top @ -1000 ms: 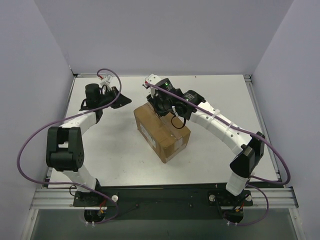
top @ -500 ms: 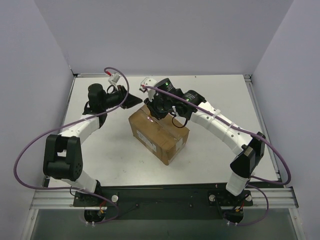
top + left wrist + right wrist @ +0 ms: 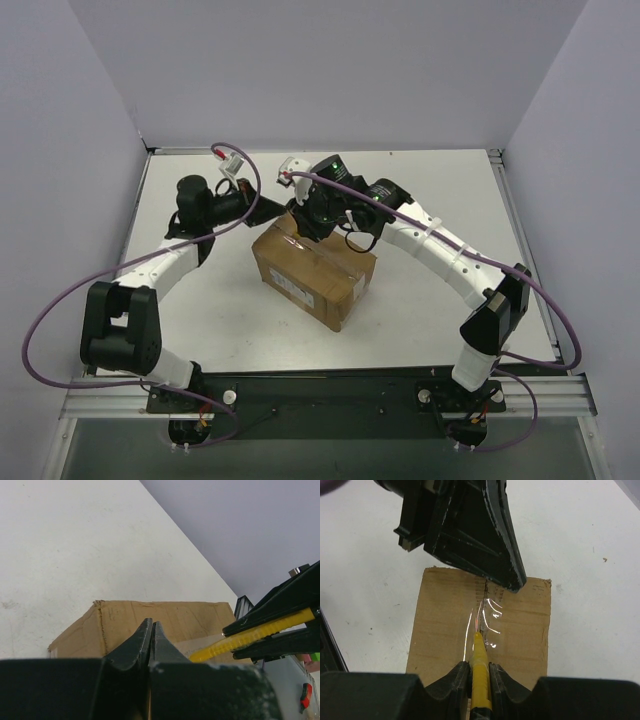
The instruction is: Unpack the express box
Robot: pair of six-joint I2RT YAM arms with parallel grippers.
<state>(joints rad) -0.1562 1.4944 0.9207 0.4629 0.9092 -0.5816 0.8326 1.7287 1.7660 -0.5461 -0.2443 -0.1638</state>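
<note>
The express box (image 3: 312, 275) is a brown carton lying closed on the table, its flaps taped along a clear seam (image 3: 485, 615). My right gripper (image 3: 479, 666) is shut on a yellow utility knife (image 3: 480, 660), whose tip rests on the tape seam near the box's far end. The knife also shows in the left wrist view (image 3: 240, 639). My left gripper (image 3: 151, 630) is shut and empty, its tips at the far end of the box top (image 3: 165, 620). In the top view both grippers meet over the box's far end, the left (image 3: 278, 208) and the right (image 3: 305, 222).
The white table (image 3: 440, 200) runs around the box, bounded by pale walls at the back and both sides. The arms' purple cables (image 3: 60, 290) loop out at the left and right. A rail (image 3: 330, 395) crosses the near edge.
My left arm has moved a little to the right, toward the box's far end. The box has slid a little to the left and nearer. My right gripper stays on the box.
</note>
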